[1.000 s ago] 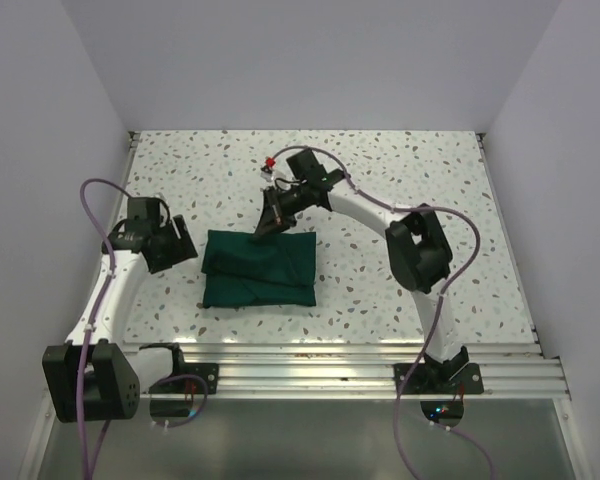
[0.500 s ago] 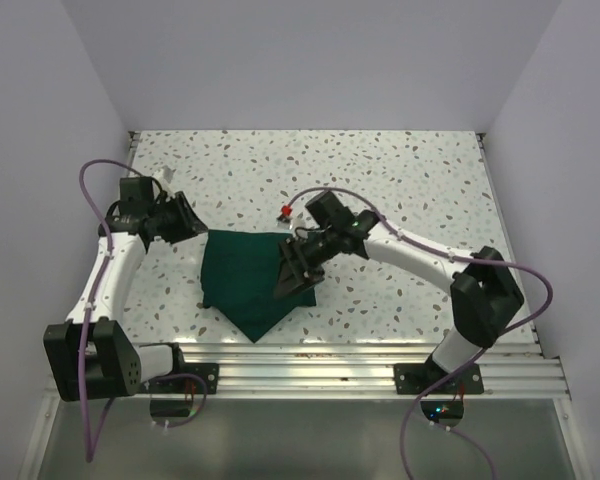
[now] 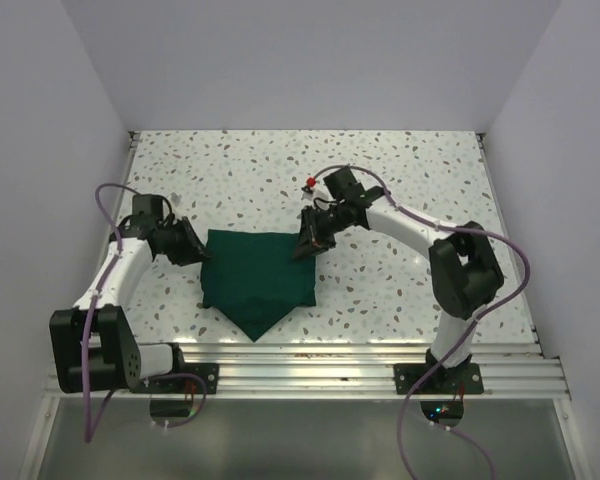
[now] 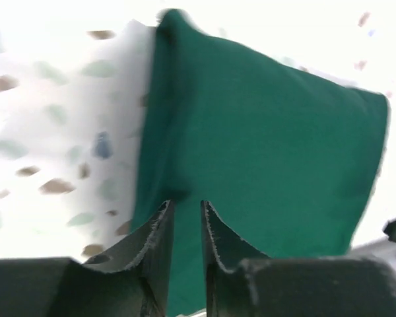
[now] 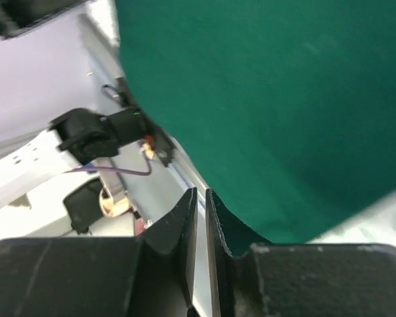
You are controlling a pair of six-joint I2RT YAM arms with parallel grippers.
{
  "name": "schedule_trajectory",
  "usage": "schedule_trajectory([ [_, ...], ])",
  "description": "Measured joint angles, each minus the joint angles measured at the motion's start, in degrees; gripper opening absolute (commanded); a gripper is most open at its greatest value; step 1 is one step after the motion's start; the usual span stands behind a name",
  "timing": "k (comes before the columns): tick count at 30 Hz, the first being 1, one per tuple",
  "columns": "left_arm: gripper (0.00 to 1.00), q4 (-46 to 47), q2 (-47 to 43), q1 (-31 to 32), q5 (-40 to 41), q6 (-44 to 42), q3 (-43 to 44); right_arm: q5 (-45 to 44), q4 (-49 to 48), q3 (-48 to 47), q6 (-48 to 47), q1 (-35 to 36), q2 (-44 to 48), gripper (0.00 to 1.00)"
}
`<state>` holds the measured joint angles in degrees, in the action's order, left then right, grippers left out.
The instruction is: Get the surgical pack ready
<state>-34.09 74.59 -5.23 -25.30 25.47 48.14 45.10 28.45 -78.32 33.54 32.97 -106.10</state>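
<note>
Both grippers had shifted since half a second earlier: the right gripper [image 3: 306, 245] had left the near right part of the green cloth [image 3: 258, 280] for its far right corner, and the left gripper [image 3: 198, 252] had come in against its far left corner. The cloth itself had kept its shape, a folded square with one point hanging toward the near rail [image 3: 330, 360].

It lay left of the middle of the speckled table [image 3: 400, 180], its point close to the rail. Bare tabletop spread beyond it and widely to its right. Less room showed on its left, where the left arm stood near the wall [image 3: 50, 150].

The left fingers [image 4: 160, 231] stood narrow, with the cloth's left edge running to the left of both tips, so that gripper did not pinch the cloth. The right fingers [image 5: 185, 224] were almost together, only a thin pale slit between them. The cloth's corner lay just beside one tip, but whether they held it could not be told.
</note>
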Motion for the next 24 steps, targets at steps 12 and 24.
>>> schedule_trajectory([
  [12, 0.19, -5.66, 1.57, -0.02, 19.21, 9.11, -0.87, -19.82, 9.62, 13.90, -2.82, -3.72, 12.98, 0.26],
  [24, 0.07, -3.98, 10.14, 10.03, 12.96, 13.86, -4.11, -14.53, 4.13, 9.53, 1.95, -3.34, -3.78, 0.27],
])
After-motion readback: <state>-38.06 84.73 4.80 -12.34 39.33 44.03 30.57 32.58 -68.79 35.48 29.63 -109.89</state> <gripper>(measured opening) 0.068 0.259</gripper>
